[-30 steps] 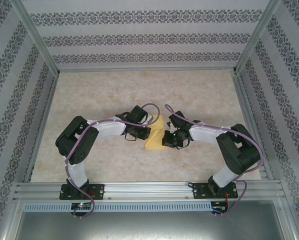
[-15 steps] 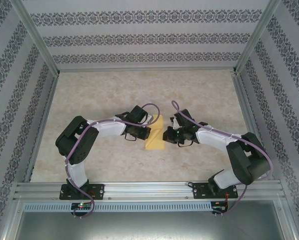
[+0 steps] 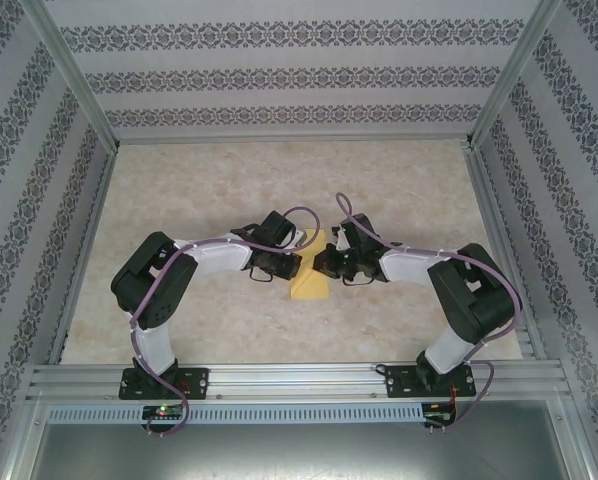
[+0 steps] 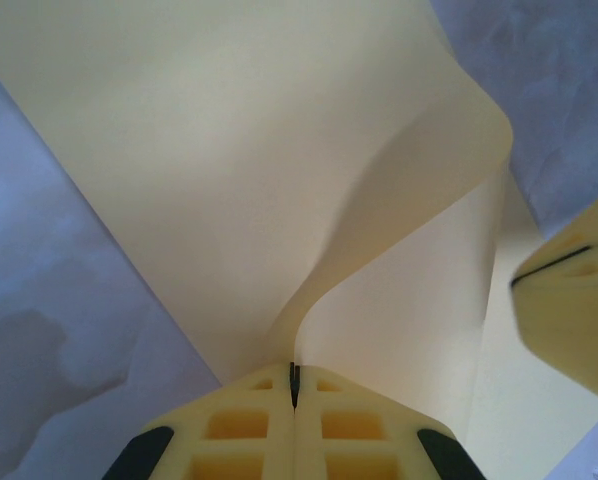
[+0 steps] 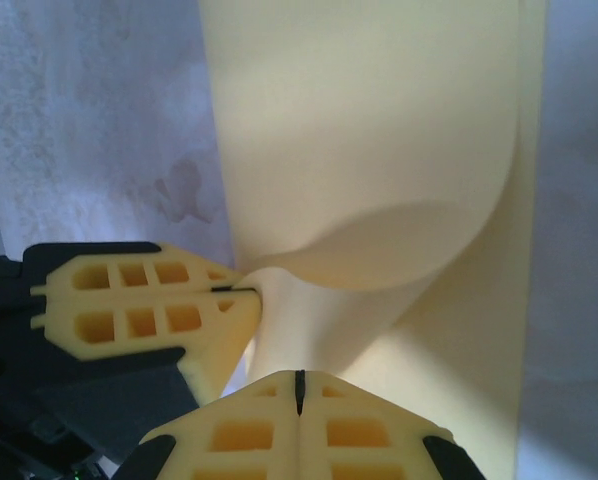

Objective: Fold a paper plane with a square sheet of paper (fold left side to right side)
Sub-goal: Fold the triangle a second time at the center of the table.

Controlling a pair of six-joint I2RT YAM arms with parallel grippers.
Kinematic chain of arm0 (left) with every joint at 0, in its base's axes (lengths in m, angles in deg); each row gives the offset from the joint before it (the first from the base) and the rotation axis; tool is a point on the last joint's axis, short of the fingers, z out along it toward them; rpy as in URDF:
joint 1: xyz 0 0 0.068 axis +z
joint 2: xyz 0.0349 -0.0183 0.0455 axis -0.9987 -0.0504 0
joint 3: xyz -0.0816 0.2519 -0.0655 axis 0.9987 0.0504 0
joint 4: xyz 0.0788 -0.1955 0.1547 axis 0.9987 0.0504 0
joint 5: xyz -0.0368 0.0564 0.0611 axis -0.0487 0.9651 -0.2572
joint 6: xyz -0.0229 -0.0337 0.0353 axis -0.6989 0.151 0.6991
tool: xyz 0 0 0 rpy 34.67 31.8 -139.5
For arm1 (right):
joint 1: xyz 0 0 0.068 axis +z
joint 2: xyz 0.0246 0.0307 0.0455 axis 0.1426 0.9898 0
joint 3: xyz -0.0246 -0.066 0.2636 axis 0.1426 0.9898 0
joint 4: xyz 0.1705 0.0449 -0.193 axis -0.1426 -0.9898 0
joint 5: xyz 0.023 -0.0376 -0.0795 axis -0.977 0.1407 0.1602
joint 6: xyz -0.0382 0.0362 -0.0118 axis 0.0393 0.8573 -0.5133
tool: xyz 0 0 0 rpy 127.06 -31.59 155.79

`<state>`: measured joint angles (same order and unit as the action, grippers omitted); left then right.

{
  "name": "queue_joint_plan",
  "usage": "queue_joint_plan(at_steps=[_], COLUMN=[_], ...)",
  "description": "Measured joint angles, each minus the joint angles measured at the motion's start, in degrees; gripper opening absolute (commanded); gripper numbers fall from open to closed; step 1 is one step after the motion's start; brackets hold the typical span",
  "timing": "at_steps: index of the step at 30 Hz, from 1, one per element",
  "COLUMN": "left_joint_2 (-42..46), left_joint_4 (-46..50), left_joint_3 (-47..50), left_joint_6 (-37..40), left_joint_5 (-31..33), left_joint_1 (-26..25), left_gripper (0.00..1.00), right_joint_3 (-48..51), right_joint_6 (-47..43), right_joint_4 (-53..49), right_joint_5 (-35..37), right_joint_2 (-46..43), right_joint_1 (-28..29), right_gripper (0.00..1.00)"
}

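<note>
The square sheet of paper (image 3: 309,286) is a narrow yellow strip lying between the two grippers at the table's middle. My left gripper (image 3: 295,264) is shut on its left edge, and the pinched layer curls up and over in a soft bend (image 4: 279,150). In the right wrist view that gripper (image 5: 251,290) shows at the left, gripping the curled flap of paper (image 5: 379,120). My right gripper (image 3: 322,263) is shut, its tips (image 5: 299,378) a little above the paper. I see no paper in its slit (image 4: 514,282).
The marbled tabletop (image 3: 229,180) has open room all around the paper. Aluminium frame posts and patterned walls enclose it on three sides. A metal rail (image 3: 299,380) runs along the near edge by the arm bases.
My right gripper has moved left and a little farther back, closing in on the paper and the left gripper. The left arm has stayed still.
</note>
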<state>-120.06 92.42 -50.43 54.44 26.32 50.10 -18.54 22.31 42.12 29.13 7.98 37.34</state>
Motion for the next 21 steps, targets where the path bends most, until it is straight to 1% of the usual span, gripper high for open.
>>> queue_joint_plan(at_steps=[7, 15, 21], left_joint_2=[0.0, 0.0, 0.0], left_joint_4=[0.0, 0.0, 0.1], left_joint_3=[0.0, 0.0, 0.0], left_joint_6=[0.0, 0.0, 0.0], left_joint_5=[0.0, 0.0, 0.0], left_joint_1=[0.0, 0.0, 0.0], left_gripper=[0.00, 0.00, 0.00], right_joint_3=[-1.5, -3.1, -3.3], right_joint_6=[0.2, 0.2, -0.1], right_joint_4=[1.4, 2.3, 1.8], right_joint_5=[-0.1, -0.5, -0.4], right_joint_2=[1.0, 4.9, 5.2], right_joint_1=[0.3, 1.5, 1.5], right_gripper=[0.00, 0.00, 0.00])
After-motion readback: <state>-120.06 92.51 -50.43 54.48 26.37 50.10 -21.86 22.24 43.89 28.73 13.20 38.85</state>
